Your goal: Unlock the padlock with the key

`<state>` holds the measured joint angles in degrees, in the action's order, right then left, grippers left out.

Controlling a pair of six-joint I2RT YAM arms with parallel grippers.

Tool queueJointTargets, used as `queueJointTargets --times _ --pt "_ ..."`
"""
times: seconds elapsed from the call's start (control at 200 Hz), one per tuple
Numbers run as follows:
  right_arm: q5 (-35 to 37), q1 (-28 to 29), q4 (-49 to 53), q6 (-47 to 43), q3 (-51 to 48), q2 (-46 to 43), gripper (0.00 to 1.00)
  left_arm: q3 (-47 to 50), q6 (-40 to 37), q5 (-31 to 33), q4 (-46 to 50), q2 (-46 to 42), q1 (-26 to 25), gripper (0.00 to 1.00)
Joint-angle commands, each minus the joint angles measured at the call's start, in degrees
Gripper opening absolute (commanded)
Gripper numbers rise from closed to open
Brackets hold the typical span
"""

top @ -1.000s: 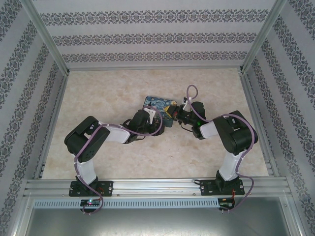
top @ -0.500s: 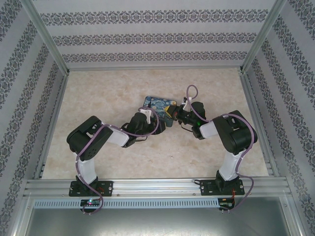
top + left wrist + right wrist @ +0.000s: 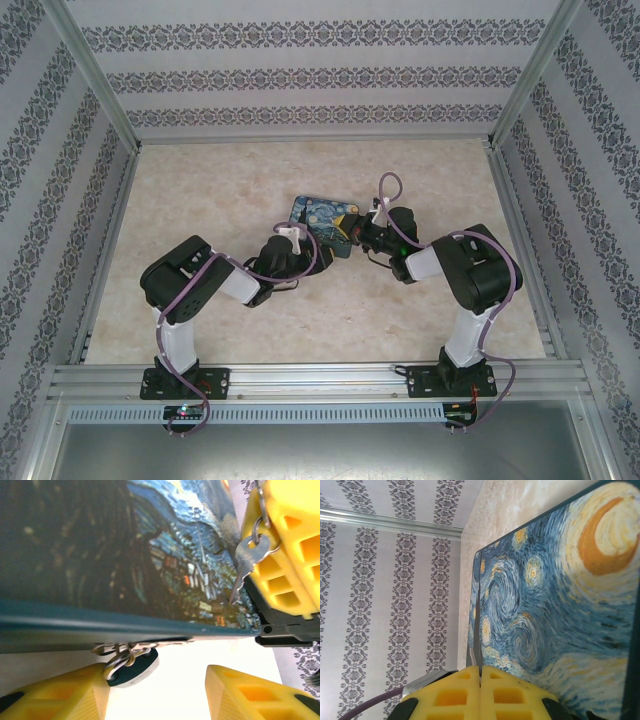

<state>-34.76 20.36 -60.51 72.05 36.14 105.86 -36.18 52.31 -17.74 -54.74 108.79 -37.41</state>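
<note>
A pale marbled table (image 3: 200,190) sat inside walls (image 3: 300,75) of striped damask paper. From above, both arms met at a Starry Night tin (image 3: 322,215). The left wrist camera caught the padlock (image 3: 134,664) under the tin's edge, between the left gripper's (image 3: 157,680) parted fingers. It also caught the key (image 3: 246,562), dangling by its ring off the right gripper (image 3: 480,682). The right wrist camera showed that gripper's fingers pressed together.
</note>
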Motion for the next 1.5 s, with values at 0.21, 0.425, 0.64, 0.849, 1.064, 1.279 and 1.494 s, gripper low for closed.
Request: queueJointTargets --times 0.21,0.425,0.64,0.849,1.064,1.279,1.494 --pt "0.95 -0.67 -0.83 -0.33 -0.11 2.15 0.00 0.54 4.78 1.11 -8.37 0.76 -0.17 0.49" --pt "0.70 -0.60 -0.75 -0.32 0.25 2.46 0.00 0.48 4.96 1.09 -8.51 1.68 -0.12 0.53" --pt "0.94 -0.63 -0.75 -0.33 0.25 2.76 0.00 1.87 7.60 0.76 -11.89 0.72 -0.30 0.55" --pt "0.97 -0.57 -0.67 -0.33 0.25 2.77 0.00 2.51 9.05 1.34 -13.56 0.37 -0.47 0.55" --pt "1.06 -0.52 -0.75 -0.29 0.16 2.93 0.00 2.51 9.80 1.90 -14.89 0.54 -1.06 0.52" --pt "1.01 -0.58 -0.75 -0.28 0.24 3.07 0.00 3.40 11.41 5.04 -16.18 0.69 -2.45 0.52" --pt "1.01 -0.57 -0.76 -0.24 0.16 3.38 0.00 2.89 14.69 7.39 -19.12 4.92 -2.58 0.52"
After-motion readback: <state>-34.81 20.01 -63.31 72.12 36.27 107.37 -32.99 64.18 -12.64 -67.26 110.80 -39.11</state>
